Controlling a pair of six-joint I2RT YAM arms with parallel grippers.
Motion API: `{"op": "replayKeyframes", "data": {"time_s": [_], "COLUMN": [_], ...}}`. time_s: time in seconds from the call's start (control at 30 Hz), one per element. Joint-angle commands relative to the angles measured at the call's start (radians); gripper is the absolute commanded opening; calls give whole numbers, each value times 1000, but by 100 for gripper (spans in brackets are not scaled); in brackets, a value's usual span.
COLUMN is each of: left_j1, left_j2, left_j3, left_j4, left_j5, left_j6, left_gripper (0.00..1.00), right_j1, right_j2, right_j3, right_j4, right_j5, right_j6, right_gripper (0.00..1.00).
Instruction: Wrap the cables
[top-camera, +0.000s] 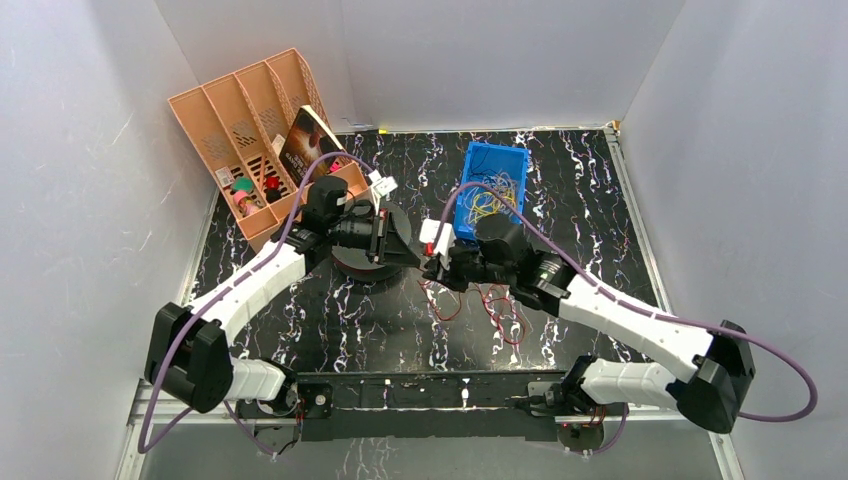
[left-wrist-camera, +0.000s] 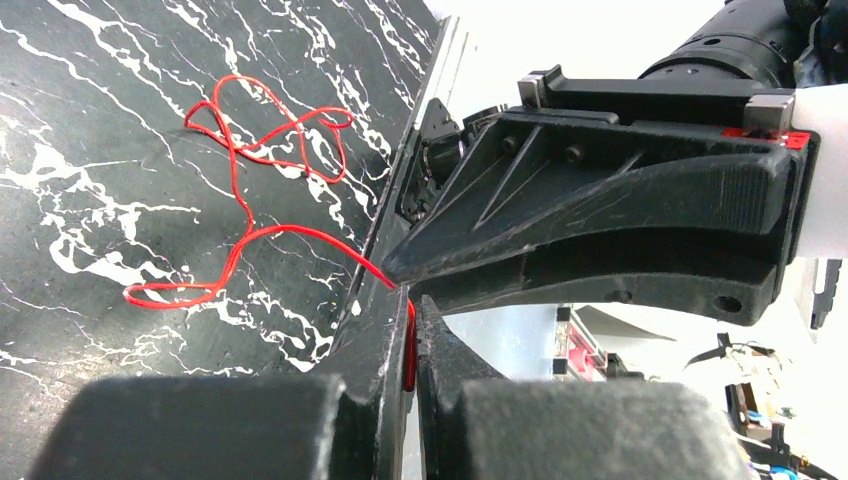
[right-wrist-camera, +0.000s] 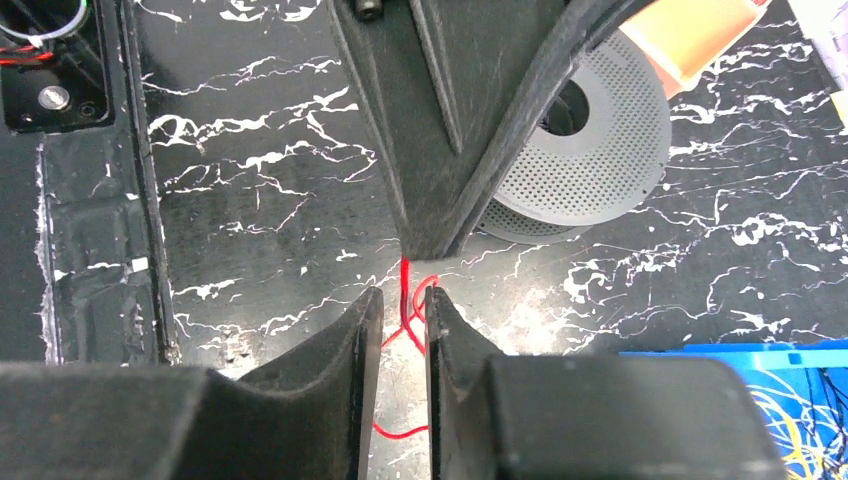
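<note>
left hand (left-wrist-camera: 411, 305), right hand (right-wrist-camera: 400, 310) tip-to-tip | left pinches red cable (right-wrist-camera: 404, 272)

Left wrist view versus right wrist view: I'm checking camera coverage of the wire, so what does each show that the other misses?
Only the left wrist view: the red cable's long loose loops. Only the right wrist view: the perforated spool and the blue bin of yellow wires. Both: the left claw and right claw tip to tip, red cable at the tips.
</note>
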Motion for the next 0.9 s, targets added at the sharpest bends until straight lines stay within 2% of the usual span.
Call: {"op": "replayKeyframes", "data": {"time_s": [0.0, 0.23, 0.33, 0.47, 0.63, 0.87], "left_j1": [-4, -4, -6, -6, -6, -6], "left_j2": [-102, -201, -248, -308, -390, -401], "left_j3": [47, 14, -31, -83, -158, -187], "left_j4": [17, 79, 154, 197, 282, 332], "left_j5": [-43, -155, -182, -235, -283, -283], "left_j6": [-52, -184, -276, -374, -474, -530], "left_gripper": [0, 0, 0, 0, 0, 0], "right_j1": [3, 3, 3, 2, 3, 3], "right_j2": [-109, -297, -364, -414, -389, -225], "right_j3": [-45, -206, -306, -424, -536, -502], "right_j4": [96, 269, 374, 555, 824, 994], "right_j5": [5, -20, 39, 140, 257, 256], "right_j6": [51, 166, 229, 310, 455, 557], "right_gripper": [33, 52, 59, 61, 62, 62]}}
